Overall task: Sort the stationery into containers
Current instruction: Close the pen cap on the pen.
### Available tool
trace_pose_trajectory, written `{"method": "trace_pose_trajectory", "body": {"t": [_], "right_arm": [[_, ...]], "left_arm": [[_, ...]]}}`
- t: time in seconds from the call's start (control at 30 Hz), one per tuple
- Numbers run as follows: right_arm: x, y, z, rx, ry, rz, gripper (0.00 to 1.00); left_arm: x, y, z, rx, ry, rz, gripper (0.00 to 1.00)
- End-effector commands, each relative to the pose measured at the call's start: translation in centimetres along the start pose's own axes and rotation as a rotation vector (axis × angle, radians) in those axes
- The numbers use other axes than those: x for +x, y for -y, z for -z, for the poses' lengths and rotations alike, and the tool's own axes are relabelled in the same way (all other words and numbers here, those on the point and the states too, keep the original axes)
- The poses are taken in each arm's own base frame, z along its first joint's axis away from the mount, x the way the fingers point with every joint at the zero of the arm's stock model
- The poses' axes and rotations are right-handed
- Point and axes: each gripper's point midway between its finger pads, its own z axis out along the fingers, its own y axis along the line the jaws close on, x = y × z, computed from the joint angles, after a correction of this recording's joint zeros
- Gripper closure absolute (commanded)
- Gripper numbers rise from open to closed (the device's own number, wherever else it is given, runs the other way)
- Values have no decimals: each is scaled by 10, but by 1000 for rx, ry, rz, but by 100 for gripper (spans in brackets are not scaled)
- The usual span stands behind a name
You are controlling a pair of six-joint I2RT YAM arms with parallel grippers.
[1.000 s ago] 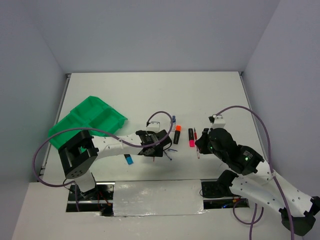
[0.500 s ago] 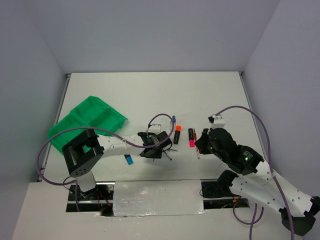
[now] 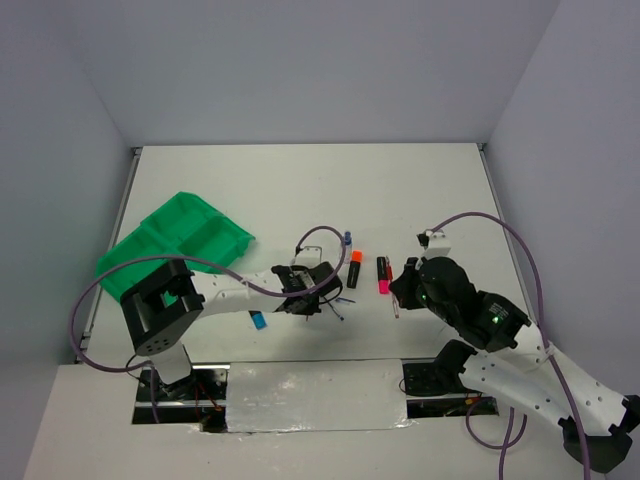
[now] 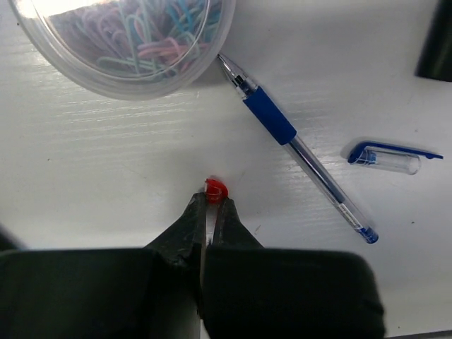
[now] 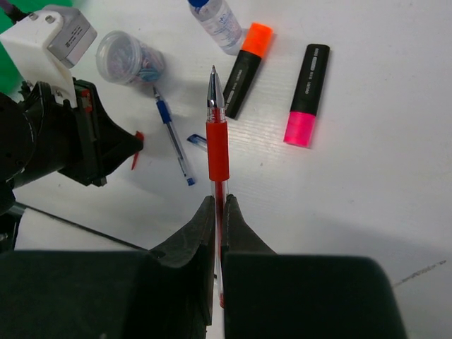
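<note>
White worktop: the green tray sits at centre left of the top view. The left gripper is pinched shut on a small red piece, possibly a pen cap. The right gripper is clamped on a red pen.

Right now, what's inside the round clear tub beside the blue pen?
The clear tub holds a heap of coloured paper clips, blue, pink and green, seen through its wall. Whatever lies under the heap is covered.

Clear glossy plastic tub on matt white table.
</note>
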Motion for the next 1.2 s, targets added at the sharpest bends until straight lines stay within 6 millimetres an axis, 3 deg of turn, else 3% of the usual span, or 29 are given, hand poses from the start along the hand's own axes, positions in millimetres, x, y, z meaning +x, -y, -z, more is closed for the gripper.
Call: {"method": "trace_pose_trajectory", "body": {"t": [0.0,0.27,0.33,0.47,0.53,0.57,0.63,0.67,0.73,0.77,0.93,0.97,1.03,1.17], "right_arm": [[-7,-16,2,-89,30,14,100],[-1,-35,-4,-220,61,10,100],[8,-42,-8,-266,34,25,100],[18,-51,-17,-311,-2,17,100],[24,-70,-16,-419,-25,15,100],[16,-85,-13,-498,8,10,100],[28,-101,-10,-608,-24,-7,100],[18,-112,-7,-673,19,-23,100],[35,-122,-8,-749,-39,-59,100],[28,-132,-4,-804,-7,-69,100],[45,-156,-2,-877,-9,-119,100],[44,-165,3,-900,21,-134,100],[41,-174,6,-919,58,-158,100],[34,-184,13,-934,148,-192,100]], "left_arm": [[43,-26,-8,-33,-133,-24,100],[-15,-16,55,117,89,70,100],[-28,-15,73,168,142,101,100],[-51,-23,101,183,232,145,100],[-67,-24,118,208,297,176,100],[-71,-24,123,222,318,188,100],[-88,-27,141,251,390,240,100],[-92,-27,146,269,411,259,100],[-108,-24,164,333,481,314,100],[-113,-23,170,358,504,323,100],[-143,-17,214,568,692,418,100],[-142,-19,214,583,711,426,100],[-154,-18,234,655,780,465,100],[-158,-13,253,763,833,470,100]]}}
